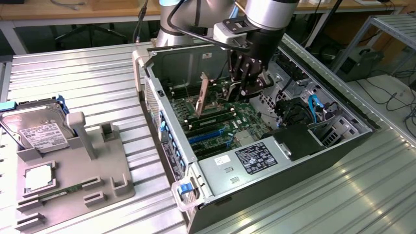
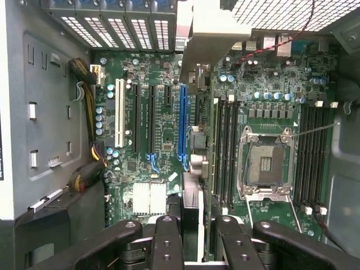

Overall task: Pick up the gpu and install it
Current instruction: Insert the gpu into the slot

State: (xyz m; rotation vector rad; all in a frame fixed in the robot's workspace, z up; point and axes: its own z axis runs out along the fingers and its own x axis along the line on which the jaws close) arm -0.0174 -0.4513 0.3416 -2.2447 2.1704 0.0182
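Observation:
My gripper (image 1: pixel 249 80) reaches down into the open computer case (image 1: pixel 215 170) and is shut on the gpu (image 1: pixel 202 96). The card stands on edge over the motherboard (image 1: pixel 227 124). In the wrist view the gpu (image 2: pixel 191 211) shows edge-on as a thin dark strip between my two fingers (image 2: pixel 167 242). It runs beside the long blue slot (image 2: pixel 183 121), and its pale metal bracket (image 2: pixel 205 39) points at the case's slotted rear wall (image 2: pixel 112 22). I cannot tell whether the card's edge sits in a slot.
The open CPU socket (image 2: pixel 267 163) and memory slots (image 2: pixel 225 146) lie beside the card. A black box (image 1: pixel 295 141) and cables fill the case's right end in the exterior view. On the exterior view's left, a grey fixture (image 1: pixel 97 180) carries a silver hard drive (image 1: pixel 36 131), a processor (image 1: pixel 39 178) and a green memory stick (image 1: pixel 62 192).

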